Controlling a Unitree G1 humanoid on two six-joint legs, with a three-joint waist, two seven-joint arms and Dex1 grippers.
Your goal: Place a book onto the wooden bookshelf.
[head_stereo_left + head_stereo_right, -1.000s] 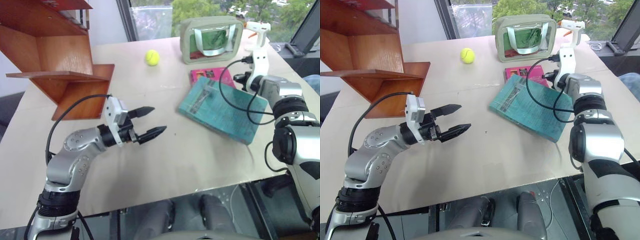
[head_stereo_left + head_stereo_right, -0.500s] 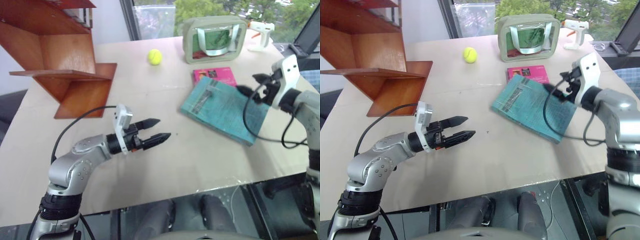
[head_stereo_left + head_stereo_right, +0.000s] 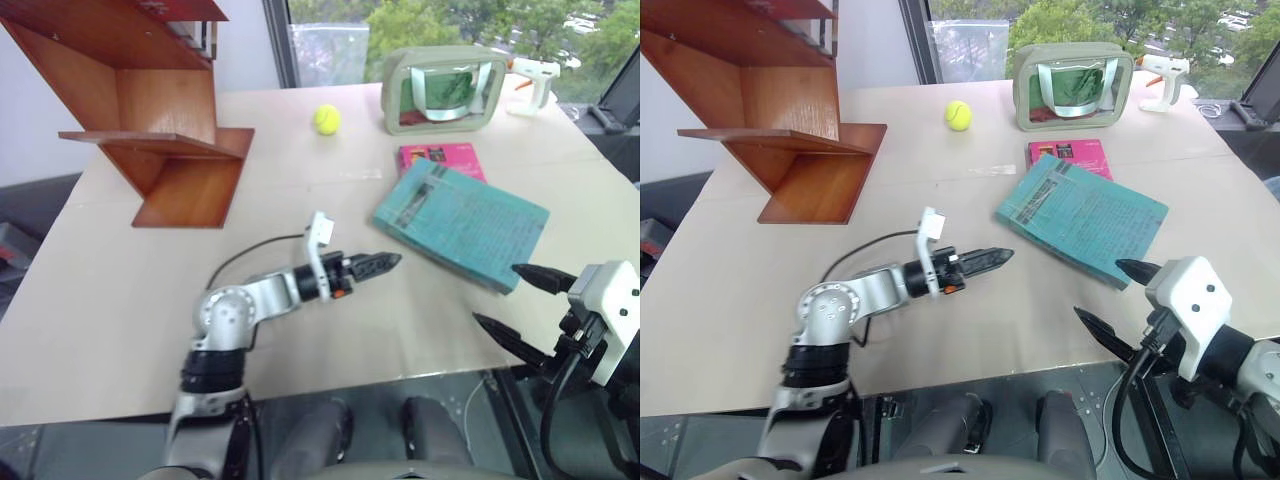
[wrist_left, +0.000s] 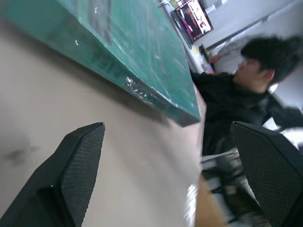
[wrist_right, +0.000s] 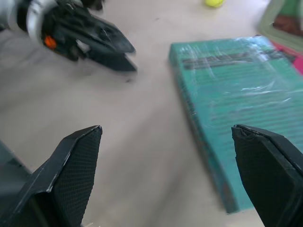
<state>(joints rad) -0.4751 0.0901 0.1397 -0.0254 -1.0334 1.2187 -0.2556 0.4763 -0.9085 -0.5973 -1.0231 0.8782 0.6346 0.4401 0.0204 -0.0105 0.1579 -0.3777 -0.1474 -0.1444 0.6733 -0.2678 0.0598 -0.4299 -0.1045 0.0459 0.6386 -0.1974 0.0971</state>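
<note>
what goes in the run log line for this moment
teal softcover book: flat on table | left end effector: open, beside it | right end effector: open | reddish-brown wooden bookshelf: book not placed

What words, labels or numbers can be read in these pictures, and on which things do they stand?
None can be read.
Teal book: print on the pale title band, too blurred to read.
Pink book: small dark patches of print, too small to read.

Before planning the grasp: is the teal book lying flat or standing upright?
Flat: the teal book lies cover up on the table, partly over the pink book.
</note>
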